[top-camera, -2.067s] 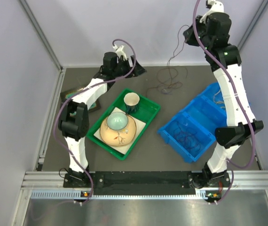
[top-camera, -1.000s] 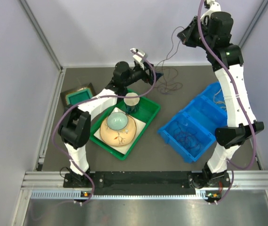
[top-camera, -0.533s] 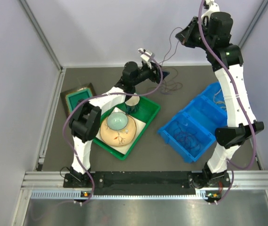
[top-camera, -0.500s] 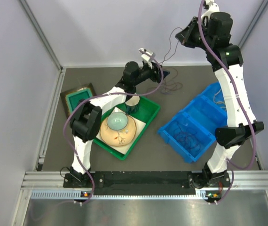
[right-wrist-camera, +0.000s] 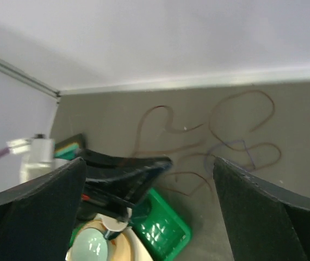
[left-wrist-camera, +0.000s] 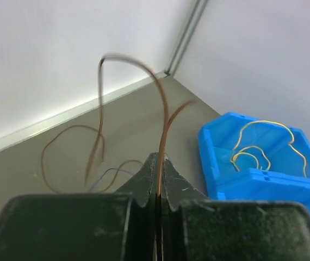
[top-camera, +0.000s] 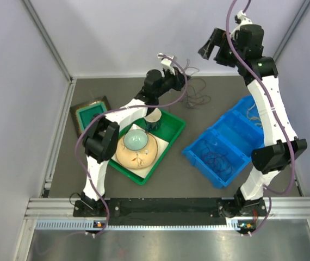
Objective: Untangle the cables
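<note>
The cables (top-camera: 197,93) lie as thin brown and purple loops on the grey floor near the back wall. From above they show as brown curves (right-wrist-camera: 236,126) with a purple strand among them. My left gripper (top-camera: 184,79) is shut on one brown cable (left-wrist-camera: 161,130), which rises from between its closed jaws (left-wrist-camera: 157,159) and arches away, blurred. My right gripper (top-camera: 211,48) hangs high above the tangle, open, with nothing between its fingers (right-wrist-camera: 148,162). Beneath it I see the left gripper's black jaws (right-wrist-camera: 130,169).
A blue two-part bin (top-camera: 227,142) at the right holds loose cables, among them a yellow one (left-wrist-camera: 264,140). A green tray (top-camera: 172,129) carries a cup (top-camera: 152,116), a pale bowl (top-camera: 135,140) and a peach plate. A dark-framed teal square (top-camera: 90,115) lies at the left.
My left arm reached right to the tangle and shut on a brown cable. My right gripper opened and let go of the cable that hung from it; that cable has dropped.
</note>
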You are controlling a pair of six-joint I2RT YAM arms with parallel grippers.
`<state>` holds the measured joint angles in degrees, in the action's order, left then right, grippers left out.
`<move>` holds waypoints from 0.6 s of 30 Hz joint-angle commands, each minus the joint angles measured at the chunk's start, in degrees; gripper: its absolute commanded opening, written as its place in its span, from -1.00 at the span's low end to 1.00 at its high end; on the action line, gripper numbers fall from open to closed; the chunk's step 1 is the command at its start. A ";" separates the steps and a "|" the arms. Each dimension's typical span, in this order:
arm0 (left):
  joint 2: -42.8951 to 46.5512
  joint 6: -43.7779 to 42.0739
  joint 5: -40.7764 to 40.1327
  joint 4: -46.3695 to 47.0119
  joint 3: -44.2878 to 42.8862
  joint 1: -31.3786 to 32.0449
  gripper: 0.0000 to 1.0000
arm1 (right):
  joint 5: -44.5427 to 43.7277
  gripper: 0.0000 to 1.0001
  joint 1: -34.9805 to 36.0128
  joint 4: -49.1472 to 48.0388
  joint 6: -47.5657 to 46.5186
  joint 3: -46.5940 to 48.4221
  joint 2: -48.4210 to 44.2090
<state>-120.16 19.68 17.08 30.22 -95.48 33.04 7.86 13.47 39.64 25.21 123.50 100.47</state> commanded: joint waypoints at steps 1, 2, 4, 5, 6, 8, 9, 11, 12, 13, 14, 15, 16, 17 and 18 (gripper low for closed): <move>4.14 4.56 -3.37 -0.68 -1.46 -2.09 -1.00 | 0.05 0.97 -4.33 -0.35 1.68 -6.86 -4.92; 4.14 5.45 -3.37 -1.21 -1.81 -2.45 -1.00 | -0.21 0.97 -4.86 -0.96 1.42 -10.27 -5.36; 4.06 7.38 -3.46 -2.09 -3.39 -3.06 -1.00 | -0.48 0.97 -5.12 -2.10 1.07 -13.54 -7.12; 4.06 7.82 -3.46 -2.70 -4.35 -3.33 -1.00 | 0.13 0.97 -5.13 -4.28 0.72 -17.21 -7.65; 4.23 8.35 -3.72 -2.97 -4.71 -3.33 -1.00 | 1.27 0.97 -5.13 -5.87 0.19 -19.24 -9.05; 4.49 8.97 -4.25 -3.84 -5.85 -3.50 -1.00 | 2.60 0.96 -5.13 -10.25 -0.60 -25.46 -10.02; 5.02 9.93 -4.51 -4.02 -6.03 -3.51 -1.00 | 3.38 0.95 -5.13 -11.41 -1.30 -27.33 -10.37; 5.72 10.55 -5.12 -4.11 -6.64 -3.51 -1.00 | 4.44 0.91 -5.04 -13.96 -1.92 -32.76 -11.08; 6.42 11.25 -5.56 -4.11 -6.73 -3.59 -1.00 | 5.75 0.90 -4.86 -16.50 -2.18 -34.45 -11.25; 6.78 11.34 -6.00 -4.03 -6.82 -3.68 -1.00 | 6.72 0.90 -4.60 -18.26 -2.62 -36.04 -11.26; 7.04 11.43 -6.01 -3.94 -7.17 -3.59 -1.00 | 7.43 0.90 -4.25 -19.32 -3.15 -38.40 -11.34; 6.96 11.34 -5.83 -3.50 -7.52 -3.59 -1.00 | 7.26 0.91 -3.03 -21.07 -4.20 -39.38 -11.26; 6.78 11.52 -6.09 -3.85 -8.05 -3.68 -1.00 | 6.82 0.92 -2.23 -21.70 -4.90 -39.91 -11.17; 6.61 11.69 -6.09 -4.29 -9.36 -3.59 -1.00 | 5.78 0.94 -1.27 -22.14 -5.61 -40.44 -10.73; 6.26 12.30 -5.92 -4.64 -9.81 -3.59 -1.00 | 5.33 0.95 -0.47 -22.84 -7.00 -40.62 -10.56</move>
<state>-117.64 29.98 12.01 24.69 -100.57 29.26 12.40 9.54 25.65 22.81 83.59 91.88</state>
